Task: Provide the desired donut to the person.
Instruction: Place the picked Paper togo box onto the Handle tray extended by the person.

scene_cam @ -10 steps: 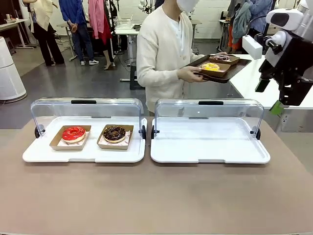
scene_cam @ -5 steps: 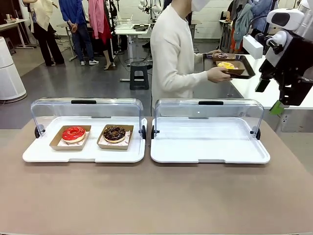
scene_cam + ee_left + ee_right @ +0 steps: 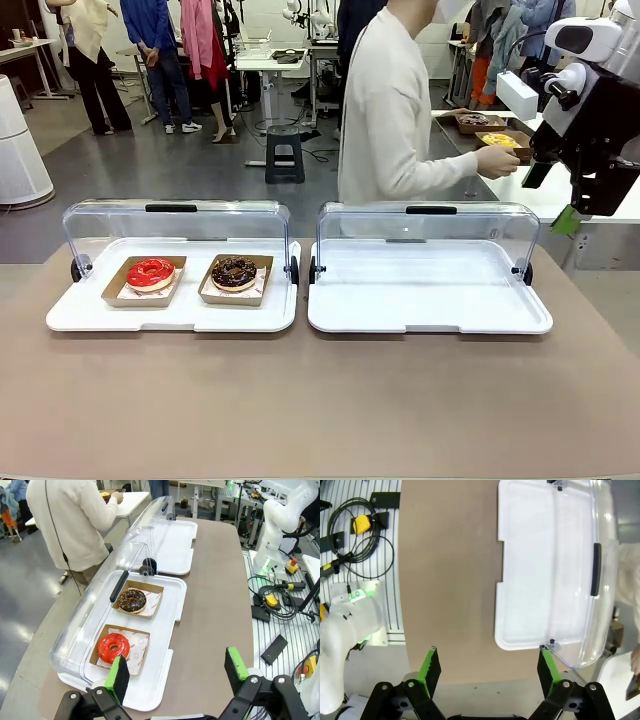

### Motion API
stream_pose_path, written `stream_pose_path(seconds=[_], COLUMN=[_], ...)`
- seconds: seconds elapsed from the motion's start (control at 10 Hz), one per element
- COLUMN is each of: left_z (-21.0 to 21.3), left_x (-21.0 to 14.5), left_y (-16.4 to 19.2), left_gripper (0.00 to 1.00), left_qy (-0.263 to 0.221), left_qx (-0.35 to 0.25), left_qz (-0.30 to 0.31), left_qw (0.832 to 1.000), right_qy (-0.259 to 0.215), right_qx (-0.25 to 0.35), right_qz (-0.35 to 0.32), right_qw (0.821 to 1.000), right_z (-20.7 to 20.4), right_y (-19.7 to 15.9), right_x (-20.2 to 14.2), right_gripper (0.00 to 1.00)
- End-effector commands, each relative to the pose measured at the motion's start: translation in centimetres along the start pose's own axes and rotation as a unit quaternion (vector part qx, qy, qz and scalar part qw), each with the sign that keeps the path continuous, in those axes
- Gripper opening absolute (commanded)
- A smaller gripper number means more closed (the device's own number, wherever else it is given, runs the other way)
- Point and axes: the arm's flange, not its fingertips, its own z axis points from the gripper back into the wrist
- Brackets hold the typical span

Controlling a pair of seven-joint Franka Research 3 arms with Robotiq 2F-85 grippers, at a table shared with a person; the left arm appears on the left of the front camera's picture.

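Note:
A red-glazed donut (image 3: 150, 273) and a chocolate donut (image 3: 234, 272) lie in paper trays in the left white display tray (image 3: 170, 312), whose clear lid stands open. From the left wrist view I look down on the red donut (image 3: 114, 647) and the chocolate donut (image 3: 132, 600), with my left gripper (image 3: 177, 672) open above the table's near edge. My right gripper (image 3: 553, 196) hangs high at the right, and it stands open (image 3: 490, 669) in its wrist view. The person (image 3: 395, 120) in the cream cardigan is turned away toward a side table, a hand at a brown tray holding a yellow donut (image 3: 499, 141).
The right display tray (image 3: 430, 305) has nothing in it and its lid is open. Other people stand far back at the left. A stool (image 3: 286, 153) stands behind the table. Cables and a robot base (image 3: 280, 520) lie along the table's side.
The person has turned and stepped right, carrying the brown tray with donuts to the side table. Neither arm has moved.

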Motion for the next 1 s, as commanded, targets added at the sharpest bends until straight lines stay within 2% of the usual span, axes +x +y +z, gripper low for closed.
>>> stream_pose_path(seconds=[0.0, 0.2, 0.3, 0.4, 0.6, 0.8, 0.9], left_z=[0.1, 0.1, 0.1, 0.1, 0.1, 0.1, 0.1], left_x=[0.0, 0.0, 0.0, 0.0, 0.0, 0.0, 0.0], left_y=[-0.2, -0.2, -0.2, -0.2, -0.2, -0.2, -0.2], left_gripper=[1.0, 1.0, 1.0, 1.0, 1.0, 1.0, 1.0], left_qy=[-0.003, -0.003, -0.003, -0.003, -0.003, -0.003, -0.003], left_qx=[0.0, 0.0, 0.0, 0.0, 0.0, 0.0, 0.0], left_qz=[-0.006, -0.006, -0.006, -0.006, -0.006, -0.006, -0.006], left_qw=[1.0, 1.0, 1.0, 1.0, 1.0, 1.0, 1.0], right_qy=[0.006, 0.0, -0.14, -0.214, -0.371, -0.498, -0.539], right_qx=[0.002, 0.0, 0.111, 0.106, 0.115, 0.079, 0.054], right_qz=[0.003, 0.0, -0.038, -0.076, -0.123, -0.115, -0.143], right_qw=[1.0, 1.0, 0.983, 0.968, 0.913, 0.856, 0.828], right_z=[-0.2, 0.0, 0.8, 1.6, 1.8, -0.5, -2.1], right_y=[0.3, 0.0, -1.9, -3.6, -5.1, -3.2, -1.7], right_x=[-0.3, 0.0, -4.2, -9.1, -18.8, -27.5, -30.8], right_gripper=[1.0, 1.0, 1.0, 1.0, 1.0, 1.0, 1.0])
